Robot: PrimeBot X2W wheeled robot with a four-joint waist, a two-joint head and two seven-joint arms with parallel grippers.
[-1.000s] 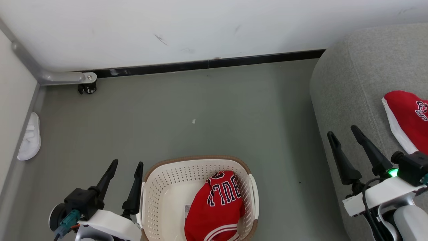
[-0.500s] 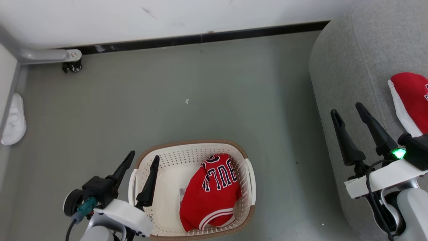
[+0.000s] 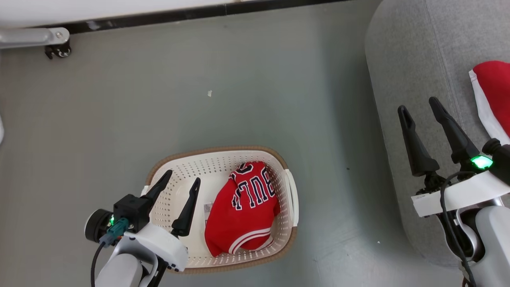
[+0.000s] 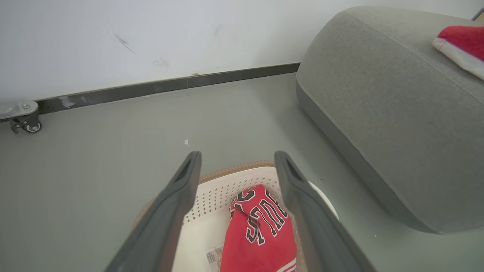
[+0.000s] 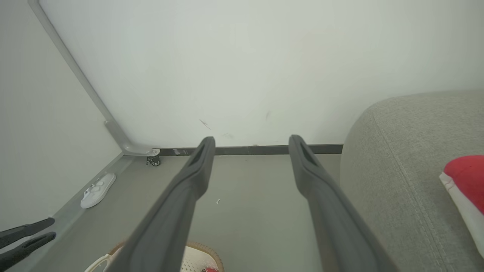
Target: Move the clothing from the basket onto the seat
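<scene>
A red jersey [image 3: 243, 211] with "BULLS" lettering lies crumpled in the right half of the cream basket [image 3: 215, 150] on the floor. My left gripper [image 3: 183, 176] is open above the basket's left side, fingers apart with nothing between them. In the left wrist view the gripper [image 4: 238, 155] frames the jersey [image 4: 261, 234] and the basket rim [image 4: 234, 168]. My right gripper [image 3: 418, 104] stands open and empty over the edge of the grey seat [image 3: 414, 59]. A second red garment with white trim [image 3: 494, 91] lies on the seat, right of that gripper.
A metal frame leg with a caster [image 3: 57, 51] stands at the far left by the dark baseboard. A small white scrap [image 3: 209, 93] lies on the grey floor. A white object [image 5: 97, 190] rests along the left wall.
The camera has tilted down, shifting the scene up. My left gripper has moved right, from beside the basket to over its left side. Both grippers stay open.
</scene>
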